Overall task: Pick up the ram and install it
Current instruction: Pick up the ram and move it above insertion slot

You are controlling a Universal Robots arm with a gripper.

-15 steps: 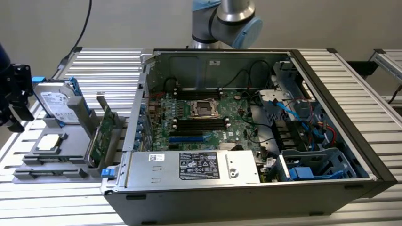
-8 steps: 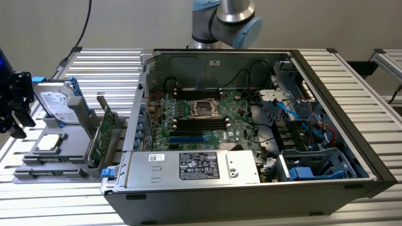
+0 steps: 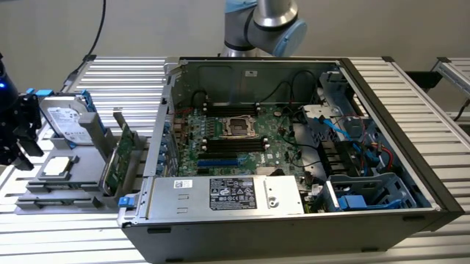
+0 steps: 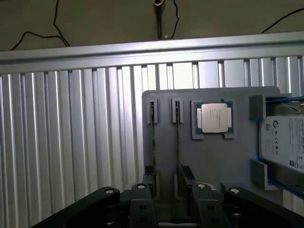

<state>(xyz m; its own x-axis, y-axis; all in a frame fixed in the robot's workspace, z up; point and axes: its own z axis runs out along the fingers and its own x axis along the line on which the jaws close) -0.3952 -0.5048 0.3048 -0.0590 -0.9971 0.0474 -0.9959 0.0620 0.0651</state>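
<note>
Two thin boards stand on edge in slots of a grey holder (image 4: 213, 161): one board (image 4: 153, 142) and a second board (image 4: 176, 142) closer to the CPU. I cannot tell which of them is the ram. My gripper (image 4: 173, 213) hangs open over the near end of the holder, and only the board closer to the CPU lines up between its dark fingers (image 4: 142, 209). It holds nothing. In the exterior view the gripper (image 3: 16, 132) is at the far left, beside the holder (image 3: 66, 184). A tall green card (image 3: 118, 159) stands there. The open computer case (image 3: 294, 137) shows black memory slots (image 3: 235, 144).
A CPU (image 4: 214, 118) lies in a pocket of the holder. A silver hard drive (image 4: 285, 147) stands in blue clips beside it, and shows too in the exterior view (image 3: 65, 118). The power supply (image 3: 228, 193) covers the case's front. Ribbed aluminium table (image 4: 71, 142) surrounds the holder.
</note>
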